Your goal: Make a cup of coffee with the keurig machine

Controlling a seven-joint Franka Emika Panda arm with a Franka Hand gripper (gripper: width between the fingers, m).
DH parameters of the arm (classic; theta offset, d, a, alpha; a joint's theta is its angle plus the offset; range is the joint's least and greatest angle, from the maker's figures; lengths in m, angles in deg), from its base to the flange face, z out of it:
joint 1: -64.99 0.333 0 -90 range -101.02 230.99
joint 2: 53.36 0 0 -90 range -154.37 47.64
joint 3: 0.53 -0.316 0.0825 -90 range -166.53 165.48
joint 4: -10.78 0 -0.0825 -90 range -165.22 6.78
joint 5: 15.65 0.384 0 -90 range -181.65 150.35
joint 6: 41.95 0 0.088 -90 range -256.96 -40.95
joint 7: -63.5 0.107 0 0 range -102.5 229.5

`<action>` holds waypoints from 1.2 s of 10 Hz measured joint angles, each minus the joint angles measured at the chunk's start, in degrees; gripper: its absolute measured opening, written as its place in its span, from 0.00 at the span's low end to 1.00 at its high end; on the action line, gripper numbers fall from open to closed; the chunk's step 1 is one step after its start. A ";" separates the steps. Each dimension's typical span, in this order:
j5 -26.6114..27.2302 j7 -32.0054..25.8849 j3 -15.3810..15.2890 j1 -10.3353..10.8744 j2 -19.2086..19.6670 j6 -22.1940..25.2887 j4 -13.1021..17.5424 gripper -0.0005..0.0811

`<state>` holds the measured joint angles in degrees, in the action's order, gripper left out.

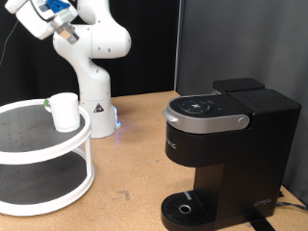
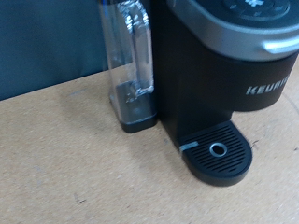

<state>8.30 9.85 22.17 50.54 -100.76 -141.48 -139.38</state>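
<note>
Nearest in the exterior view: the keurig (image 1: 217,144) at the bottom right, lid seemingly down, drip tray (image 1: 183,207) bare with nothing under the spout. Shows again in the wrist view, close and from the side, with the clear water tank (image 2: 131,56) fixed to its flank and the round tray (image 2: 218,149) empty there too.

Further back, at the exterior view's left: a white two-tier stand (image 1: 24,144), with the cup (image 1: 64,111) upright on the top tier near the rim, well apart from the machine. Behind that, the arm's base (image 1: 96,106) on the table (image 1: 135,164).

Farthest and highest: the gripper (image 1: 65,34), up in the top left corner, above the stand and touching nothing. Cannot tell whether the fingers are spread or closed — too small and blurred here, and absent from the wrist view. Nothing visible between them.

Judged from this: an early step, cup not yet brought to the machine, no brewing begun. Reads as a survey or approach rather than a grasp. Calls for a descent from well above to the cup, fingers spread wide enough to take its wall or rim, and care not to tip it off the tier.
</note>
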 joint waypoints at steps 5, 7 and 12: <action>-4.01 0.07 4.51 -6.45 -2.28 5.52 0.89 0.01; -4.86 -0.09 4.95 -7.86 -2.36 5.40 0.93 0.01; -7.14 -2.44 5.57 -8.04 -2.45 4.39 0.15 0.01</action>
<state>1.16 7.41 27.74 42.49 -103.21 -137.09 -139.23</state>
